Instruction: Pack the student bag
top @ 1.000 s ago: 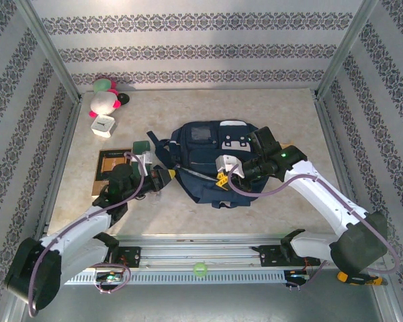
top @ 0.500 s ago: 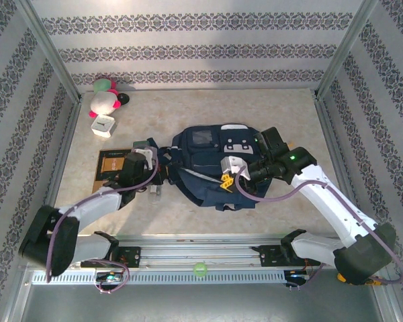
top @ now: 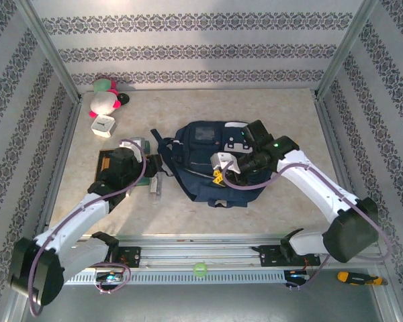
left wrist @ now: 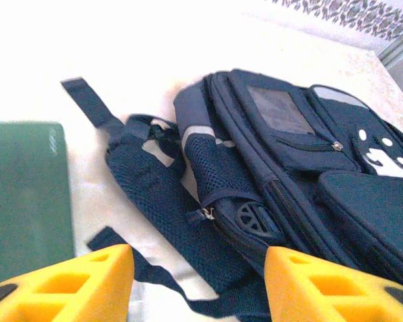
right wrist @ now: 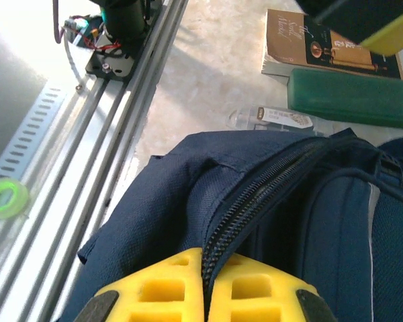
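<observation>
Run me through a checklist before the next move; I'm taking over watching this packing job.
1. Hold: right gripper shut on the backpack at its zipper: ok.
2. Free hand: left gripper open, nothing between its fingers: ok.
3. Backpack opened enough for loading: cannot tell.
4. Items packed: green case and book lie on the table beside the backpack: not ok.
5. Left gripper's path free: a strap lies just ahead of it: not ok.

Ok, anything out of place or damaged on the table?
Nothing spilled or damaged. The student bag lies flat, straps splayed left. Strays: a green ring on the near rail, an orange-handled tool at the near right corner.
</observation>
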`<control>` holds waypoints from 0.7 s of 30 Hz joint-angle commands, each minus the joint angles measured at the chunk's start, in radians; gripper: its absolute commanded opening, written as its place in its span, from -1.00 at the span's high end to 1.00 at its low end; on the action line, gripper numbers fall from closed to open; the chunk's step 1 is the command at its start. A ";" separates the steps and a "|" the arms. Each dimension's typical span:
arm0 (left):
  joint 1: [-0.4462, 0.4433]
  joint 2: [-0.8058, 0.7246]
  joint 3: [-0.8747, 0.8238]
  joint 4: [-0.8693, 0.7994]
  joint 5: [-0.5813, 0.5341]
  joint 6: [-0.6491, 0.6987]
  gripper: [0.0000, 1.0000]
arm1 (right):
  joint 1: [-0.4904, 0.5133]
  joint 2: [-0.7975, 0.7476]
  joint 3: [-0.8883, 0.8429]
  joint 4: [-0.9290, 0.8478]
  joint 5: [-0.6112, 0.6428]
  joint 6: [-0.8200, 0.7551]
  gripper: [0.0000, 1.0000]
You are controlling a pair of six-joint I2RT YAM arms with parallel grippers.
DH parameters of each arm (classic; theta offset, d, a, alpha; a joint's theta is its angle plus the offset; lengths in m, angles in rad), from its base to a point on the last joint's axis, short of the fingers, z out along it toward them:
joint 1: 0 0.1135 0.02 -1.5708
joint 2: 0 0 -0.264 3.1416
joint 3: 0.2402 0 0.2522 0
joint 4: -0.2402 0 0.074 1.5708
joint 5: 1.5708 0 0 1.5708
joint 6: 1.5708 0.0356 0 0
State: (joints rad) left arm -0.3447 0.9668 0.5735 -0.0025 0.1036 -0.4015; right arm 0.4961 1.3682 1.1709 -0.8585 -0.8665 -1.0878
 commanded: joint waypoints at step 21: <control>0.122 -0.007 0.231 -0.601 -0.190 -0.056 -0.40 | 0.221 0.050 0.128 0.131 0.321 0.723 -0.39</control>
State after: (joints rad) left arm -0.2821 0.9592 0.7860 -0.4534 -0.0517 -0.3683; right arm 0.6739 1.4689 1.3144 -0.8116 -0.5846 -0.7506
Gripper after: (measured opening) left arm 0.696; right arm 0.685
